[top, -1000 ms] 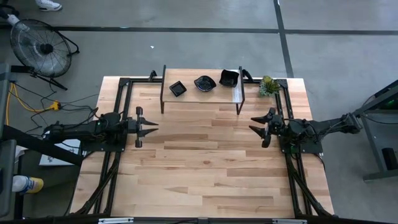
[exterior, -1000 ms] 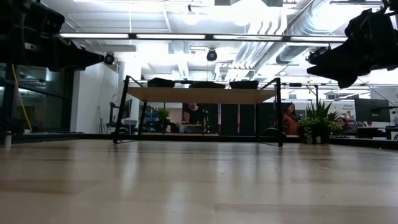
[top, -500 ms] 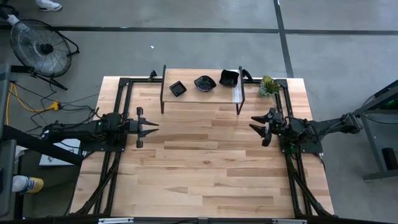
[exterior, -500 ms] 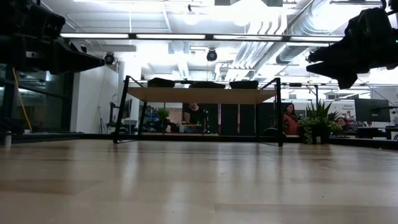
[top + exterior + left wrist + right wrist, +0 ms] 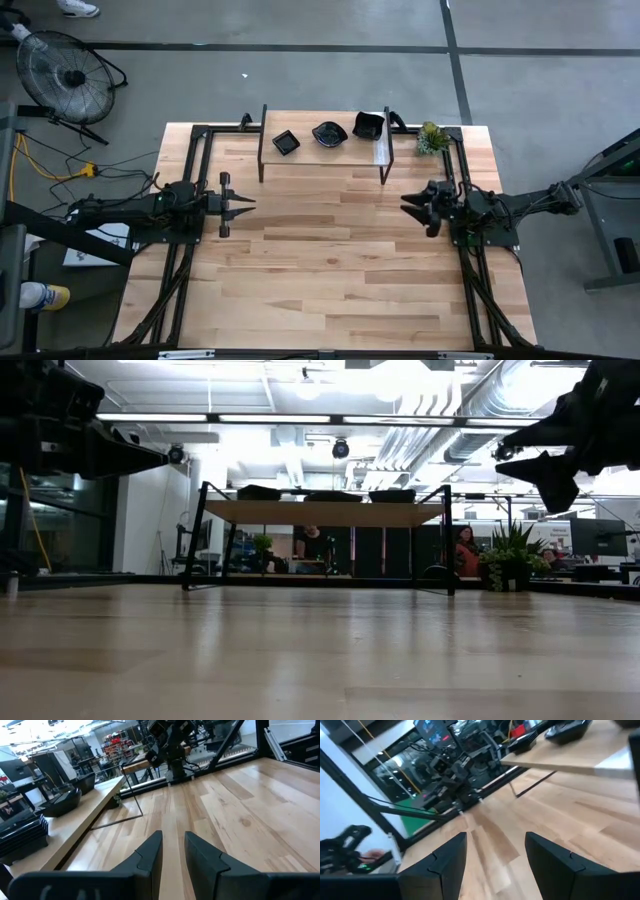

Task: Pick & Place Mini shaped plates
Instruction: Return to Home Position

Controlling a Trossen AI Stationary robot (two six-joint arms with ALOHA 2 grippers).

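Three groups of mini shaped plates sit on the shelf at 12 o'clock of the worktop. Left tool at 9 o'clock, narrowly parted, empty; right tool at 3 o'clock, wider apart, empty. Retreat level, clear of the shelf legs.

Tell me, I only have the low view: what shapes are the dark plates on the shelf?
Observer: From above, three piles on the shelf: a square stack at its left end, a wavy-edged pile in the middle, a third pile at the right end.
Operator: Is the right gripper carrying anything?
Observer: No; its wrist view shows the right gripper open and empty.
Operator: And the left?
Observer: The left gripper hangs over the table's left side, away from the shelf, empty too.
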